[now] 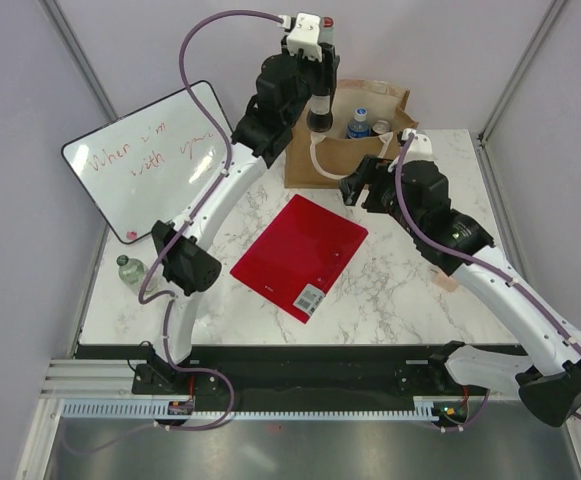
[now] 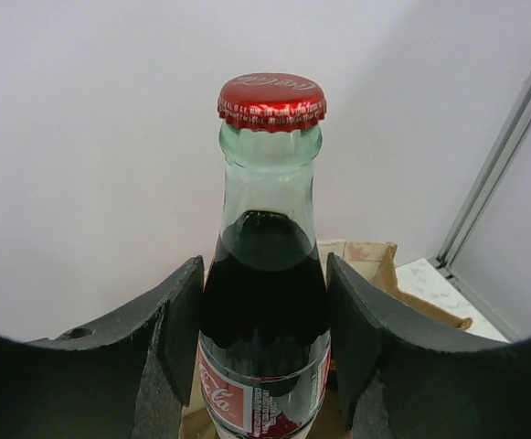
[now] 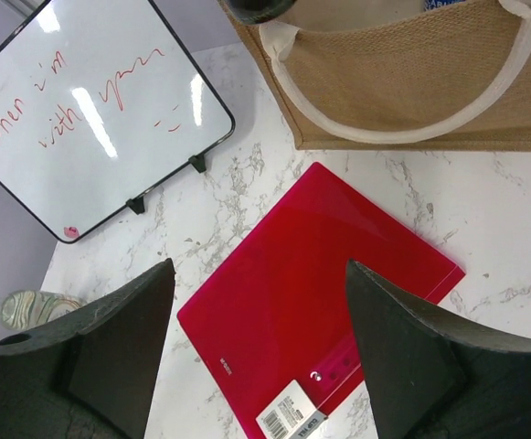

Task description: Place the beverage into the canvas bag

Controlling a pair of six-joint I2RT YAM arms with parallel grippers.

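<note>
A whiteboard (image 1: 150,160) leans at the table's (image 1: 410,290) left. The left jaws grip a cola bottle (image 2: 265,302) upright above the left rim of the bag (image 1: 315,165), which stands at the far edge behind a red folder (image 1: 300,255). The right jaws hang open and empty just before the bag.

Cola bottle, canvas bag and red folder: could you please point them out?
cola bottle (image 2: 265,297), left wrist view, body
canvas bag (image 3: 407,78), right wrist view, front wall
red folder (image 1: 300,255), top view, cover centre
</note>
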